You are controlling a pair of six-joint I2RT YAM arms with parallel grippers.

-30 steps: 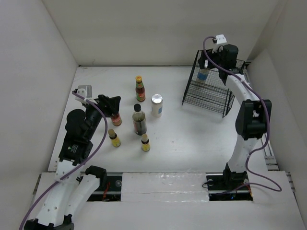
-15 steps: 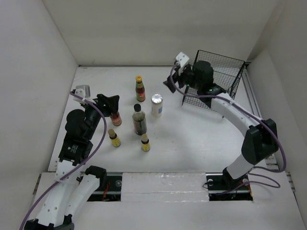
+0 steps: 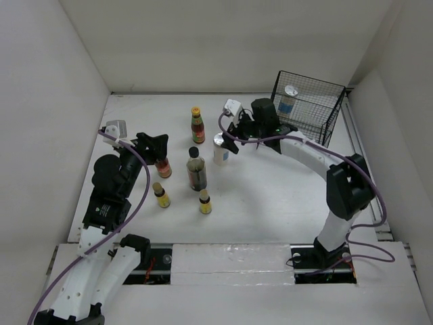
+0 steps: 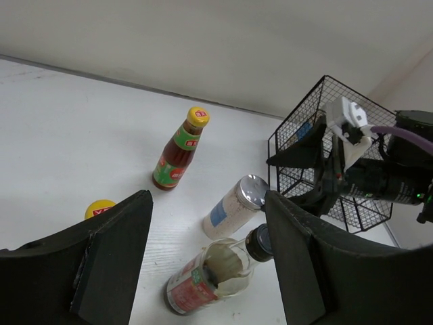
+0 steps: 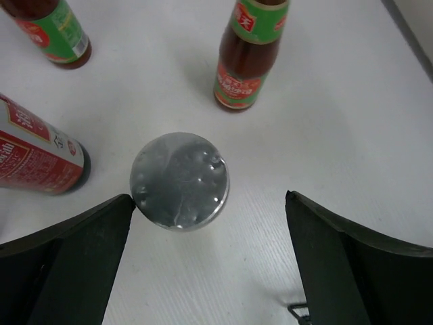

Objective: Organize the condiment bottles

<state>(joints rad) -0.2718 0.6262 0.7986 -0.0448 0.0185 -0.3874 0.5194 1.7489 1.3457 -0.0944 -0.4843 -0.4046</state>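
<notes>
The top view alone shows all seven condiment bottles; each wrist view catches only a few. On the white tabletop (image 3: 270, 196), left of centre, stand six. They are one white cylindrical shaker with a silver lid (image 3: 221, 149), one dark glass bottle with a black cap (image 3: 196, 170), two yellow-capped red sauce bottles and two tiny yellow bottles (image 3: 160, 195) (image 3: 204, 202) nearest the near edge. One sauce bottle (image 3: 197, 125) is towards the far edge; the other (image 3: 164, 168) is partly under the left gripper (image 3: 157, 145). The second silver-lidded white shaker (image 3: 289, 100) stands in the black wire basket (image 3: 331, 115) at the far right corner. The left wrist view shows the left fingers (image 4: 108, 264), spread wide and holding nothing, with a yellow cap just inside one of them. Only the right wrist view looks straight down on the tabletop shaker's lid, which lies between the widely spread fingers (image 5: 358, 264) of the right gripper (image 3: 230, 139), nearer one finger; contact cannot be told. Plain white walls (image 3: 223, 40) enclose the table on three sides.
</notes>
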